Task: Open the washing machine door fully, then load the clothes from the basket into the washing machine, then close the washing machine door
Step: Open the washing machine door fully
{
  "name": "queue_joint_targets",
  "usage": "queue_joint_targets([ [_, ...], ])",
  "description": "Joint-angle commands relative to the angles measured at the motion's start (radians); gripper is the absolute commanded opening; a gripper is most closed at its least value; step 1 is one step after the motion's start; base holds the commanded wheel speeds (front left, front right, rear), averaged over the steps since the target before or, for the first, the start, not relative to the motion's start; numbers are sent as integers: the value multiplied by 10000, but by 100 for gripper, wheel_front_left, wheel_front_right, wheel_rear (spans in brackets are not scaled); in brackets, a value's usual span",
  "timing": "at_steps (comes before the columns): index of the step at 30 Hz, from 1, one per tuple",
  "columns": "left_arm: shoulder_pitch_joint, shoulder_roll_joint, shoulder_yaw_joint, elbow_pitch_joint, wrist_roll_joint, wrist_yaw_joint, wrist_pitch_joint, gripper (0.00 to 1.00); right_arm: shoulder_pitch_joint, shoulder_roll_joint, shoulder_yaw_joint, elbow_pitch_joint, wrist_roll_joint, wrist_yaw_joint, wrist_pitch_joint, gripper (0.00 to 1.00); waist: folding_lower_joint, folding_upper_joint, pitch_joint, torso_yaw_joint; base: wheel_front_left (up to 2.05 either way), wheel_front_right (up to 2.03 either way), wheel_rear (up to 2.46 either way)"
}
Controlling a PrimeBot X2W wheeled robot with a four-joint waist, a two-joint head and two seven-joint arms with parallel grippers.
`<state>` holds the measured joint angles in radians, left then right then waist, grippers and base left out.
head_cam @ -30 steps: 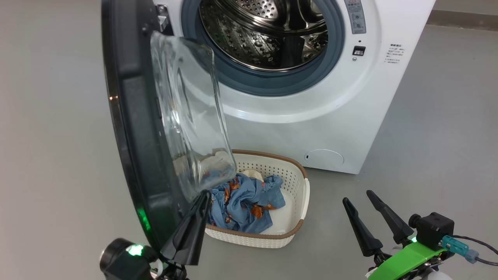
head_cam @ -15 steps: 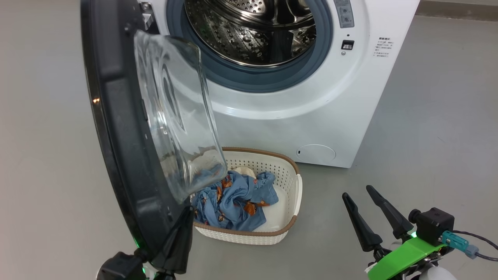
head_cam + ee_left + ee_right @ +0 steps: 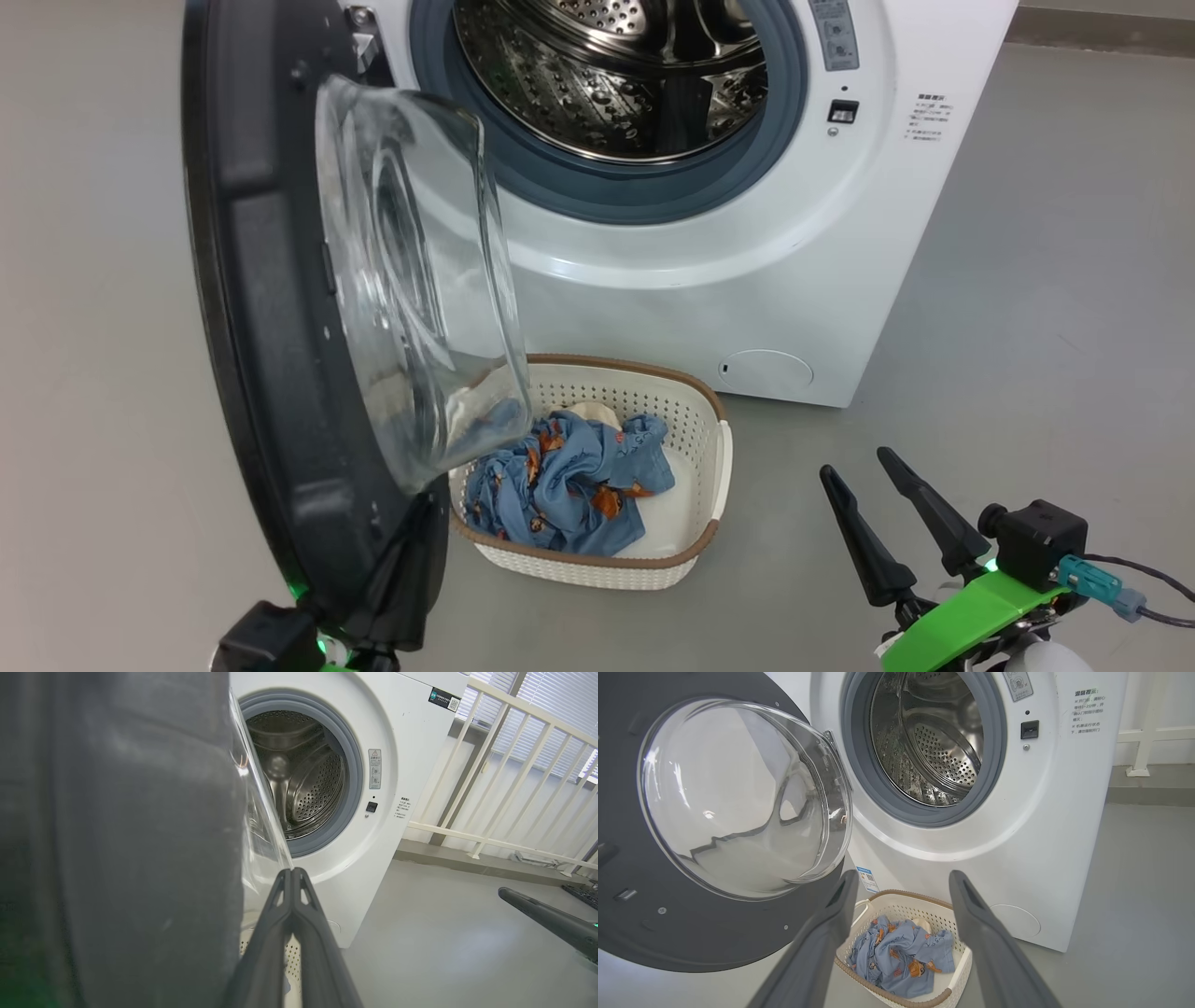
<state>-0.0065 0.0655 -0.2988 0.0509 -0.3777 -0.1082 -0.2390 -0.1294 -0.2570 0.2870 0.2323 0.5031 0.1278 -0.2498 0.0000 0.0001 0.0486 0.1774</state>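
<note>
The washing machine (image 3: 747, 280) stands with its steel drum (image 3: 635, 84) exposed. Its black round door (image 3: 252, 280) with the clear glass bowl (image 3: 411, 280) hangs open at the left. My left gripper (image 3: 431, 509) is shut, empty, and lies against the door's lower inner face; the left wrist view shows its closed tips (image 3: 292, 872) beside the glass. On the floor below the opening, the cream basket (image 3: 709, 523) holds blue printed clothes (image 3: 569, 485). My right gripper (image 3: 854, 464) stands open and empty to the basket's right, and it faces the basket (image 3: 896, 896) and clothes (image 3: 901, 961).
Grey floor (image 3: 1027, 327) spreads to the right of the machine and to the left of the door. A white railing (image 3: 490, 788) stands on a raised kerb behind the machine's right side. A round white cap (image 3: 766, 371) sits low on the machine's front.
The door has swung a little further open to the left, with my shut left gripper following it lower and leftward. The head camera has shifted slightly. The right gripper has stayed put.
</note>
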Motion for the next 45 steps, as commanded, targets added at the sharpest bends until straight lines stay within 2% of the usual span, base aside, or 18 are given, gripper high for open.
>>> queue_joint_targets([
  [1,-376,256,588,-157,-148,180,-94,0,-191,-101,260,-205,40,29,-120,100,0,-1,-7,59,0,0,0],
  [20,-425,909,1392,-159,-388,595,60,0,-206,16,258,-192,38,29,-120,100,0,-1,157,719,0,0,0],
  [29,-695,1392,2156,166,-678,862,122,0,-311,219,228,-200,11,29,-120,100,0,-1,398,956,0,0,0],
  [38,-1206,2075,2971,831,-1081,913,233,0,-430,287,174,-200,-12,29,-120,100,0,-1,574,1079,0,0,0],
  [45,-1774,2542,3367,1862,-1295,829,230,0,-380,306,162,-178,-23,29,-120,100,0,-1,621,1173,0,0,0],
])
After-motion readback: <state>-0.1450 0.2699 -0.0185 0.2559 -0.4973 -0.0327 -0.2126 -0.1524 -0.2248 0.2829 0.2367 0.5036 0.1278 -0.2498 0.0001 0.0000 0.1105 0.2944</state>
